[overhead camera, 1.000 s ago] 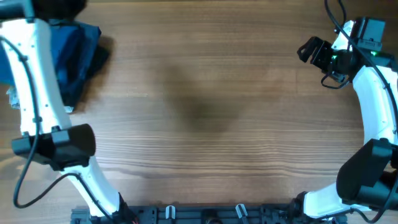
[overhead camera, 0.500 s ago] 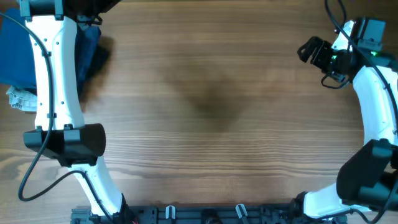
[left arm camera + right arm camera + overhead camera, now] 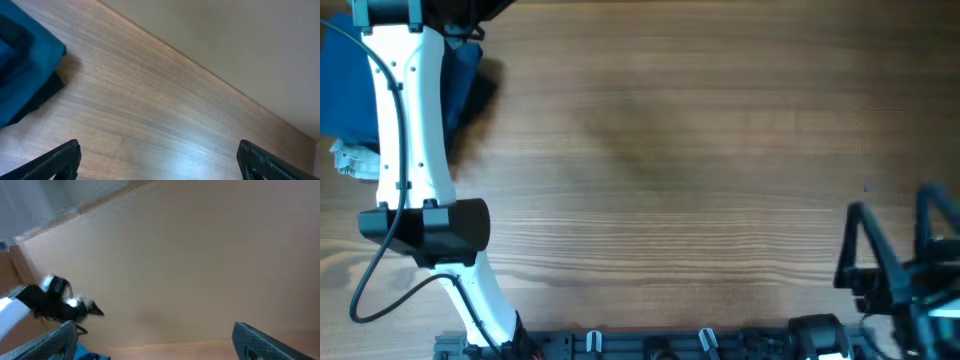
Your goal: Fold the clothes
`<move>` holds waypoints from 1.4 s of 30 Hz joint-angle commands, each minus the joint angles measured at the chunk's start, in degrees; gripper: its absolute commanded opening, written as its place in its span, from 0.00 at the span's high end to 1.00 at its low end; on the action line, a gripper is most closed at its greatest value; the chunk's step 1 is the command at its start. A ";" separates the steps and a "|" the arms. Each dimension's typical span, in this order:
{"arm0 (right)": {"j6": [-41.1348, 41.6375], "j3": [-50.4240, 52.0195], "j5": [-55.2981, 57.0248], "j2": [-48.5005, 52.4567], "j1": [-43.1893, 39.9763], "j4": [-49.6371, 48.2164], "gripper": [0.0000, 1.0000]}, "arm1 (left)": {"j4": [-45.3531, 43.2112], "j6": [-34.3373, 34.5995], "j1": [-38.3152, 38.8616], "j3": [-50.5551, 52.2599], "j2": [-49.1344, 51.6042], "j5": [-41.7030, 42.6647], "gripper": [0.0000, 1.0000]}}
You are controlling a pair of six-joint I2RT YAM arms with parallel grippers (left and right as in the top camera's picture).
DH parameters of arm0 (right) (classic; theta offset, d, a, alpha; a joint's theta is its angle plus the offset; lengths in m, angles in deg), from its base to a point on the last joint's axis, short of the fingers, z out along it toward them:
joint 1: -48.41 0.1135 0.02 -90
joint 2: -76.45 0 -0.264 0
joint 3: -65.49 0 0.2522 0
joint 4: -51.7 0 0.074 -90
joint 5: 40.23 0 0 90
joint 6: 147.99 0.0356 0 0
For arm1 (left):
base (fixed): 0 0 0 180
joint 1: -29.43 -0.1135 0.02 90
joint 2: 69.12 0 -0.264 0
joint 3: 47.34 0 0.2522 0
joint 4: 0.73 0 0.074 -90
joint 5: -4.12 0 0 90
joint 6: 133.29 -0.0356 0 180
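Observation:
The clothes (image 3: 345, 90), a mid-blue T-shirt, lie bunched at the table's far left, partly under my left arm (image 3: 405, 120). In the left wrist view the clothes (image 3: 25, 60) show as a folded blue stack at the left edge, on top of a darker garment (image 3: 42, 95). My left gripper (image 3: 160, 165) is open over bare wood to the right of the stack, holding nothing. My right gripper (image 3: 157, 345) is open too and faces the beige wall. In the overhead view the right arm (image 3: 900, 275) is a blur at the front right corner.
A navy garment (image 3: 468, 75) lies just right of the left arm. A small whitish patterned cloth (image 3: 355, 160) sits at the left edge below the blue fabric. The table's far edge (image 3: 200, 67) meets the wall close behind the left gripper.
The left arm shifted right and toward the back edge, then held still. The right arm swung from the back right down to the front right corner.

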 commanded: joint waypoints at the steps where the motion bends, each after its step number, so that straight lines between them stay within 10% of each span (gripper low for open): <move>1: 7.91 17.79 8.13 -7.37 0.26 -6.14 0.00 | -0.17 0.26 -0.07 0.07 0.28 -0.37 0.00; 9: 1.25 53.88 5.64 -15.41 0.28 -43.12 0.00 | -0.17 0.26 -0.07 0.07 0.28 -0.37 0.00; 20: -16.00 56.11 3.15 -15.76 0.28 -26.53 0.00 | -0.15 0.26 -0.07 0.07 0.28 -0.37 0.00; 42: -16.02 56.11 2.93 -15.54 0.28 -26.51 0.00 | 2.56 -0.13 0.00 0.07 -7.45 -0.61 0.00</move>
